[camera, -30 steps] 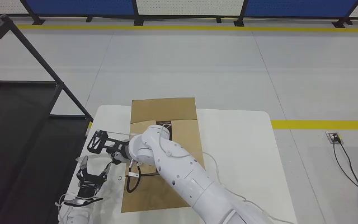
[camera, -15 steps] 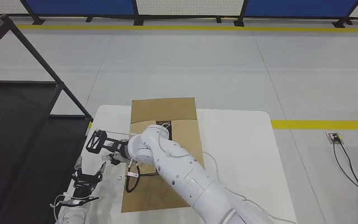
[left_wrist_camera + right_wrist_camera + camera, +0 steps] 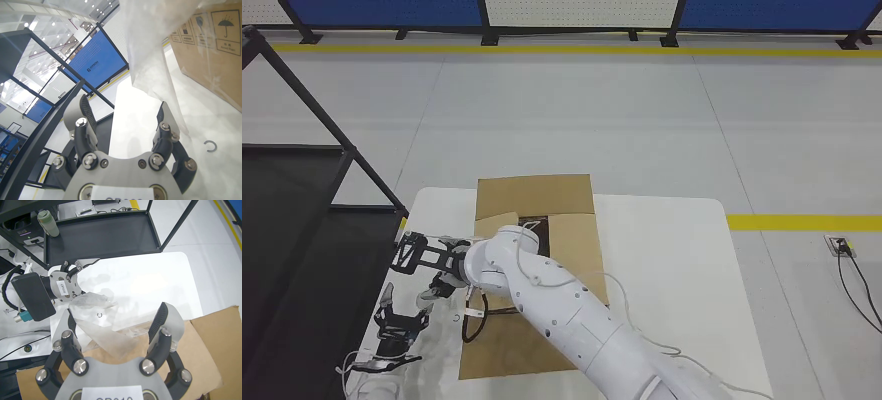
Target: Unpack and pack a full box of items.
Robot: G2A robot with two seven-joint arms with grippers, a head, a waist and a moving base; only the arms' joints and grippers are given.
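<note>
From above, the brown cardboard box [image 3: 534,192] sits in the middle of the white bench [image 3: 672,260]. A big white arm lies across the box and hides much of its top. The right pincer [image 3: 408,255] is out past the side of the box, near the bench edge. The left pincer [image 3: 400,322] is near it, closer to the robot.

The wrist cameras show smaller things. A thin see-through plastic bag [image 3: 105,334] is between the two pincers, next to the box wall. The right pincer [image 3: 116,309] is wide apart, and the bag rests against one of its fingers without being squeezed. The left pincer [image 3: 122,100] is wide apart too, and the bag [image 3: 147,56] hangs down over one of its fingers. A small grey C-shaped ring [image 3: 99,315] lies on the bench by the bag. I cannot tell if the ring is inside the bag or under it.

Beside the bench stands a black metal rack [image 3: 102,237], with a green bottle [image 3: 48,223] near it. The bag's edges are hard to make out.
</note>
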